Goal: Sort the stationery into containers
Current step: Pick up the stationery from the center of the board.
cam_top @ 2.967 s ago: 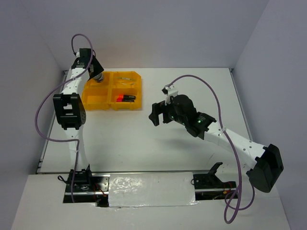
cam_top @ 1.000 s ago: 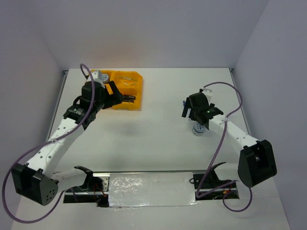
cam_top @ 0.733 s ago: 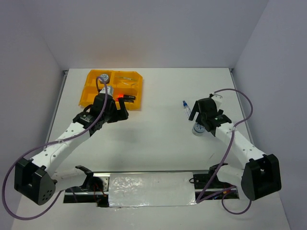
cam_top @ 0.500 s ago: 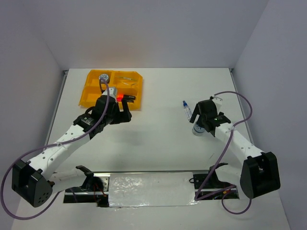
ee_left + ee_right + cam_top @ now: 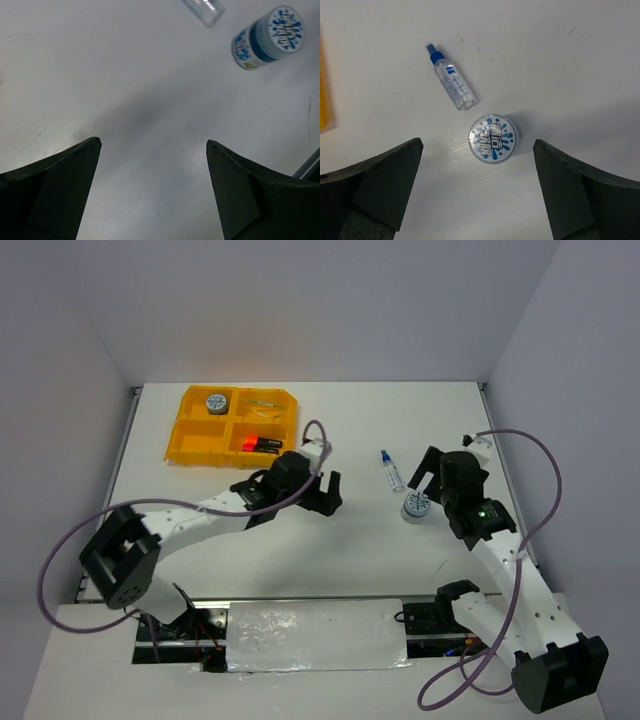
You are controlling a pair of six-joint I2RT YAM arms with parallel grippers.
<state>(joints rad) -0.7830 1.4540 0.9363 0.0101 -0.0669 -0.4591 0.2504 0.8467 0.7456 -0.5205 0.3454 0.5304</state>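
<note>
**Q:** How is the loose stationery drawn?

**A:** A clear bottle (image 5: pixel 451 84) with a blue cap is shown lying flat on the white table (image 5: pixel 300 550). A round jar (image 5: pixel 493 138) with a blue-printed top is set just beside it, apart.

**Q:** And the grippers and free room?

**A:** The left gripper (image 5: pixel 152 142) and right gripper (image 5: pixel 477 142) are seen spread wide, empty, over bare table. The orange tray (image 5: pixel 292 430) is placed well apart, far left.

This is a robotics lab test cell: a bare white table (image 5: pixel 300 550) boxed in by plain pale walls (image 5: pixel 320 310) at its far edge and sides, with the left arm (image 5: pixel 190 520) and the right arm (image 5: pixel 510 560) bolted at its near edge, trailing purple cables (image 5: pixel 556 485) beside a crinkled silver sheet (image 5: pixel 315 635).
</note>
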